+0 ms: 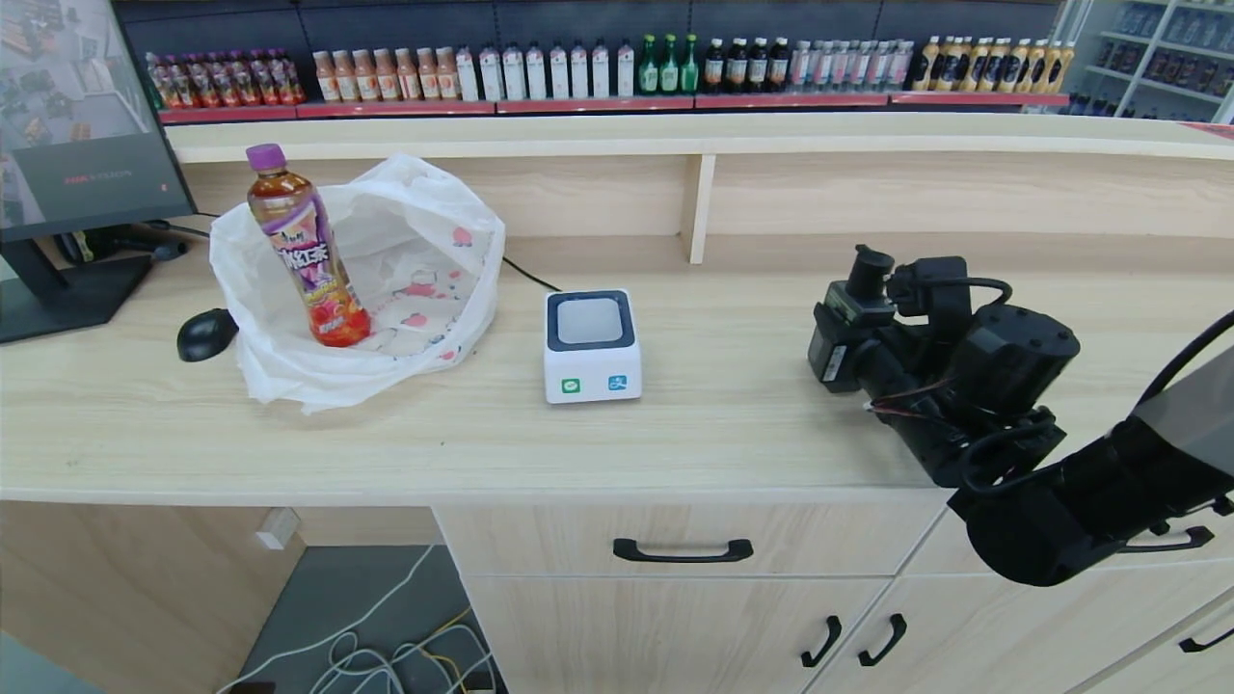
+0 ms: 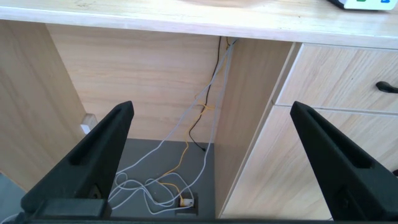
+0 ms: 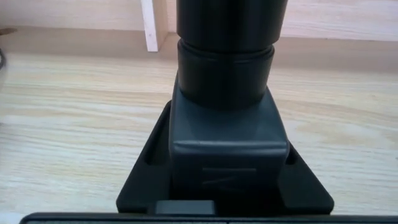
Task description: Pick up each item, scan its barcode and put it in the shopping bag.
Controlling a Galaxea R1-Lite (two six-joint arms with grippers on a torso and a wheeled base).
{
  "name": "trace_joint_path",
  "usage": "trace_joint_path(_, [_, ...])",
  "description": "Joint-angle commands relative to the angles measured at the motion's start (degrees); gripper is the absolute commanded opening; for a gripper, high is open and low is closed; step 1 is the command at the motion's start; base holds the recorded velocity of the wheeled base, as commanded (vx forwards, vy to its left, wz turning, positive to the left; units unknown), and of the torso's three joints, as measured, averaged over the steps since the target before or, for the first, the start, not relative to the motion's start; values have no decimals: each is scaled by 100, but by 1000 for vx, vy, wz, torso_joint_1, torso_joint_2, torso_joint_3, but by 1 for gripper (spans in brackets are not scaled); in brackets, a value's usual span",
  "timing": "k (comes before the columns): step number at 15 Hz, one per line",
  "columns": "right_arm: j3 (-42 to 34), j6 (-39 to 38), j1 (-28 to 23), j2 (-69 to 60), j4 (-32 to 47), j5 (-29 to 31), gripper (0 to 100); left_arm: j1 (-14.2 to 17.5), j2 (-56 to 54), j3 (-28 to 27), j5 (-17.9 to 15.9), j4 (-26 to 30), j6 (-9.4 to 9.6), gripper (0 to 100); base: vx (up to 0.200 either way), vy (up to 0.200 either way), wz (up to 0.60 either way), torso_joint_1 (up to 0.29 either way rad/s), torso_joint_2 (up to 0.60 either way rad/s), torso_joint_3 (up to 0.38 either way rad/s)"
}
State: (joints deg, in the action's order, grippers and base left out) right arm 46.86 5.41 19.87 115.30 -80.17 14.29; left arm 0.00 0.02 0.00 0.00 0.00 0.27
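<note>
From the head view, we see the bottle with its purple cap standing upright inside the white shopping bag, which lies open on the left part of the counter. The scanner sits just beside the bag, toward the middle, with nothing on it. A mouse lies against the bag's far left side, and a monitor stands behind it. The right gripper hangs over the right part of the counter, well apart from the scanner and bag. It is partly closed, and we see a dark item in it.

From the left wrist view, the left gripper sits in front of the cabinet, just above the counter's height, with its fingers spread wide and holding nothing. Beyond it loose cables hang in an open bay, and a drawer is beside that.

From the right wrist view, bare wooden counter lies under the arm, with the upright divider of the back shelf beyond; the dark item in the gripper blocks the middle.

We judge the task to be still under way. One item is already in the bag, and neither arm is near it. The one in the right gripper still needs scanning and bagging
</note>
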Motion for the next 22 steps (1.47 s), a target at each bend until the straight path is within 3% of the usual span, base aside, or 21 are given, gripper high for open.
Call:
trace_joint_path(1, [16, 12, 157, -306, 106, -40, 0, 0, -2, 0, 0, 0, 0, 100, 0, 0, 0, 0, 0, 0])
trace_joint_path(7, [-230, 311, 905, -1695, 924, 171, 0, 0, -2, 0, 0, 0, 0, 100, 0, 0, 0, 0, 0, 0])
trace_joint_path(10, [-933, 628, 1476, -2503, 968, 584, 0, 0, -2, 0, 0, 0, 0, 100, 0, 0, 0, 0, 0, 0])
trace_joint_path(14, [-1997, 733, 2416, -3602, 968, 1577, 0, 0, -2, 0, 0, 0, 0, 100, 0, 0, 0, 0, 0, 0])
trace_joint_path(17, [-2638, 707, 2662, -4015, 959, 1612, 0, -9, -2, 0, 0, 0, 0, 100, 0, 0, 0, 0, 0, 0])
trace_joint_path(20, [-2717, 346, 2838, -4033, 959, 1489, 0, 0, -2, 0, 0, 0, 0, 100, 0, 0, 0, 0, 0, 0])
trace_joint_path(22, [-2796, -93, 2856, -3945, 968, 1006, 0, 0, -2, 0, 0, 0, 0, 100, 0, 0, 0, 0, 0, 0])
